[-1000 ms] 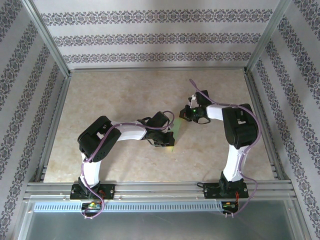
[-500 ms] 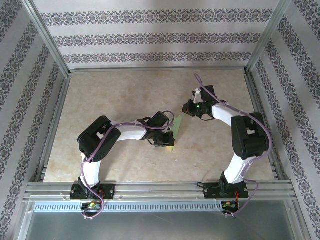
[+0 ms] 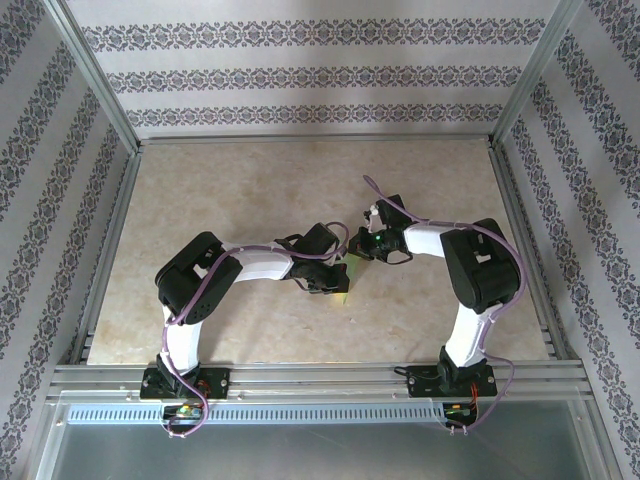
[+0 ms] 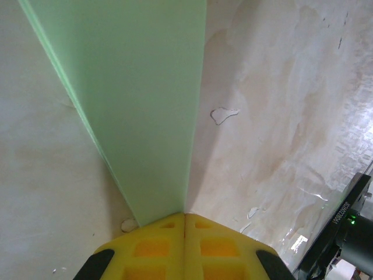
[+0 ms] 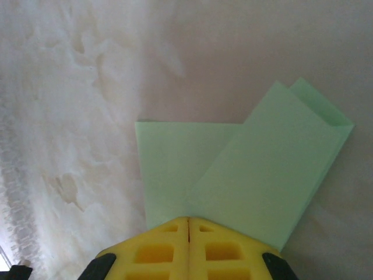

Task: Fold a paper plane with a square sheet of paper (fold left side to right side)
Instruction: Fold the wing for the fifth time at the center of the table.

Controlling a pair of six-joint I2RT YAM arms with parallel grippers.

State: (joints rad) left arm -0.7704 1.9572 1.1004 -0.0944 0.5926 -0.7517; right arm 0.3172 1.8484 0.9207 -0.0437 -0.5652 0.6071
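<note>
Right wrist view: right gripper (image 5: pixel 188 220), fingers together, meets the folded paper (image 5: pixel 245 169); left gripper (image 4: pixel 185 214) pinches its end (fingers shut), so pushing could tear or skew it.

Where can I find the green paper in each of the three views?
Top external: the green paper is a small sliver just below centre.
Left wrist: a broad band from top left to bottom centre.
Right wrist: centre right, one flap folded over.
Shared landmark: the beige mottled tabletop under it.
</note>
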